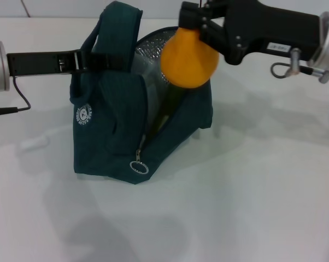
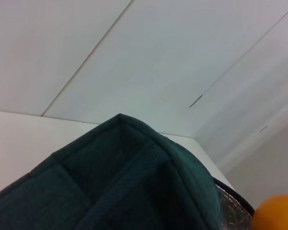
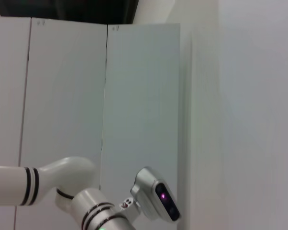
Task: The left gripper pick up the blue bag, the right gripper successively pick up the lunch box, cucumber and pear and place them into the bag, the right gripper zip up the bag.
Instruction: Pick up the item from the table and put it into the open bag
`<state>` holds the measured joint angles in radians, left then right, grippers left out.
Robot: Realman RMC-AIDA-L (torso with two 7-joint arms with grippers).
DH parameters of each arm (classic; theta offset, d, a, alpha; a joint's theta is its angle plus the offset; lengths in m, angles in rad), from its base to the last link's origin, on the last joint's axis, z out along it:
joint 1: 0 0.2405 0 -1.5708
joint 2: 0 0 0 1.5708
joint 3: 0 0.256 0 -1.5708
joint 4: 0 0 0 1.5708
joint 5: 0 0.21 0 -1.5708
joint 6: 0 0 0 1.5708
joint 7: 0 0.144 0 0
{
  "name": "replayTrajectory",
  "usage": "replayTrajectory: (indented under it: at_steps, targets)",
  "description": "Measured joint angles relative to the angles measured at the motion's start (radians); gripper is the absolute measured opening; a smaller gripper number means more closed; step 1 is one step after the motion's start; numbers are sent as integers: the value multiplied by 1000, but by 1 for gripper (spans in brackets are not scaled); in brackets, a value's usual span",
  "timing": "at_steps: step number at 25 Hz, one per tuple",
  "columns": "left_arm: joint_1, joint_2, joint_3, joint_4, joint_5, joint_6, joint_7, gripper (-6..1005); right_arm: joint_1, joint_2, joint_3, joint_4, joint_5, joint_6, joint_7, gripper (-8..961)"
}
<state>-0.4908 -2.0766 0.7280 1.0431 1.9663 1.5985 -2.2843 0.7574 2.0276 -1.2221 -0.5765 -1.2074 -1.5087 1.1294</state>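
Hanging at the bag's mouth, the pear [image 1: 189, 59] sits clenched in the right gripper [image 1: 197, 28], whose fingers close on its upper part from about one o'clock. The fruit hovers just above the opening of the blue bag [image 1: 115, 147], in front of the silver foil lining [image 1: 148, 54], and is not yet set down inside.

Directly below the pear, at its six o'clock, a long dark green shape runs down into the opening; it looks like the cucumber [image 1: 170, 103], already in the bag. The lunch box cannot be seen: nothing like it lies on the counter [image 1: 252, 196], so it is probably inside too, hidden by the fabric, though that is a judgement only.

At the bag's ten o'clock, the left gripper [image 1: 85, 61] reaches in from the side and grasps a loop handle [image 1: 118, 33], holding that side of the bag up so the mouth stays wide. The left wrist view shows mostly white panels, with the teal fabric [image 2: 129, 177] close up below, a sliver of foil and the orange fruit [image 2: 278, 213] at one corner.

The zipper is fully open, and its ring pull [image 1: 139, 167] hangs low on the near end of the bag, at roughly six o'clock from the handles.

By this reading two of three items are packed and the third is at the point of release. What is left: lower and let go of the pear, draw the right gripper clear, then take the ring pull and run the zipper shut.

The right wrist view shows only wall panels and part of a white machine arm [image 3: 62, 187], nothing of the work.
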Motion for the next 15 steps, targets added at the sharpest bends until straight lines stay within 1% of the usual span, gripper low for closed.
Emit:
replayTrajectory:
  at_steps: [4,11,15]
  targets:
    - [-2,-1,1,0,0,0,0,39,22,0,-73,19,57,54,-34,47]
    - [-6,-1,2,0,0,0,0,39,28,0,-197,20,136,138,-82,49]
    - [-5,0,2,0,0,0,0,39,27,0,-236,22,150,175,-84,50]
